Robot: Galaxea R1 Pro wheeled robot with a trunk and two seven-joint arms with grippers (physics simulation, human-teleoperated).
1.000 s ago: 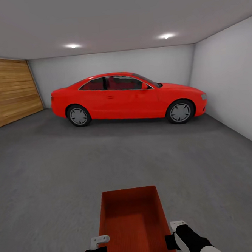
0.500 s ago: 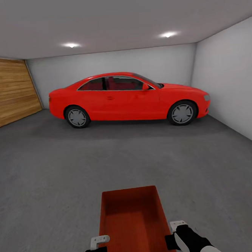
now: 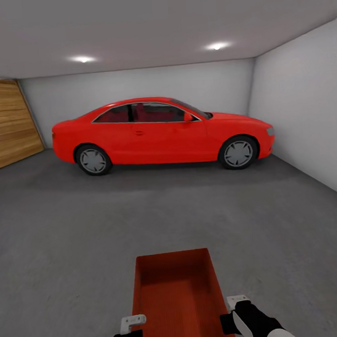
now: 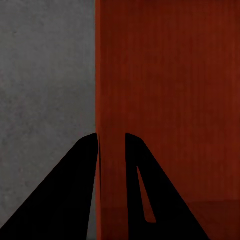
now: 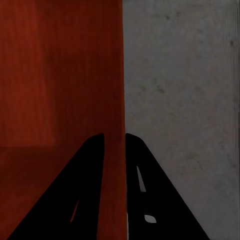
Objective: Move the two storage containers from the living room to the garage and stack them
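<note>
On the far left of the garage stands a wood door (image 3: 3, 126), and the grey floor (image 3: 67, 237) runs from it across the whole room. Low down and near the robot, the left gripper (image 3: 131, 324) holds the left wall of an orange-red bin (image 3: 174, 289). In the left wrist view its jaws are clamped on that thin wall, one finger (image 4: 75, 195) outside and one inside the bin (image 4: 170, 100). The bin sits in the middle, open at the top, with its ribbed bottom showing, and it is held up off the floor in front of the robot. The right gripper (image 3: 236, 307) holds the other side wall, and the right wrist view shows those jaws clamped on the wall too, with the bin (image 5: 60, 75) on one side and the floor (image 5: 185, 100) on the other. I think two grips, one on each side, keep the bin level so it does not tip while it is carried. Behind it all a red car (image 3: 160, 133) is parked side-on by the back wall, well apart from the bin. A pale wall (image 3: 306, 117) closes the right side. Two round lights glow in the ceiling. The floor looks rough and speckled, with lots of bare room to set the bin down.
</note>
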